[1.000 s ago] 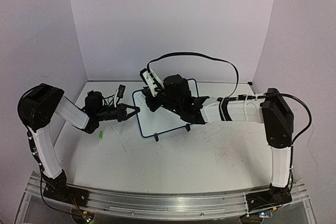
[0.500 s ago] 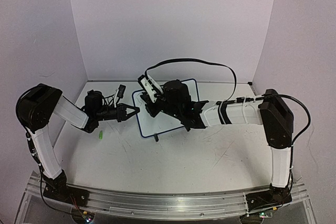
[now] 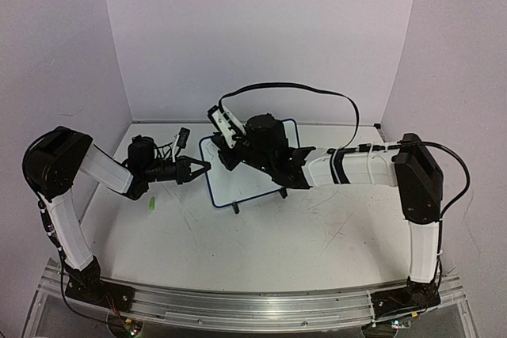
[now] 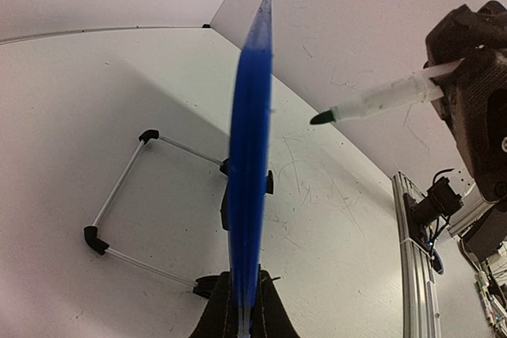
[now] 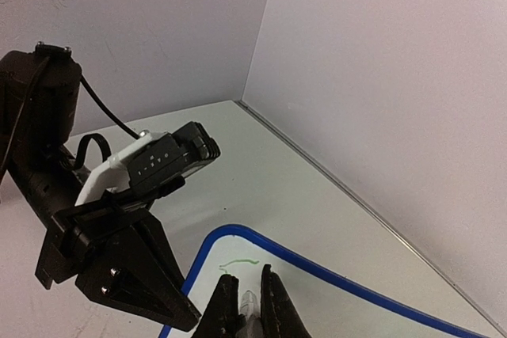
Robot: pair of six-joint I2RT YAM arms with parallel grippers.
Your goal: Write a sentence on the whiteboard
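The whiteboard (image 3: 252,178) has a blue frame and stands tilted on two black clip feet. My left gripper (image 3: 206,166) is shut on its left edge. In the left wrist view the board (image 4: 249,140) shows edge-on between my fingers (image 4: 273,316). My right gripper (image 3: 228,156) hovers over the board's upper left corner, shut on a white pen (image 4: 388,97) with a green tip. The tip stands a little off the board face. Of the sentence, only one short green stroke (image 5: 238,263) shows, near the board's corner just ahead of the right fingertips (image 5: 273,298).
A small green pen cap (image 3: 150,205) lies on the table left of the board. A thin wire stand with black corners (image 4: 119,195) shows behind the board in the left wrist view. The walls close in at the back and both sides.
My right gripper with the pen dipped slightly left and down over the board's corner, then came back. The left gripper and the board have not moved.
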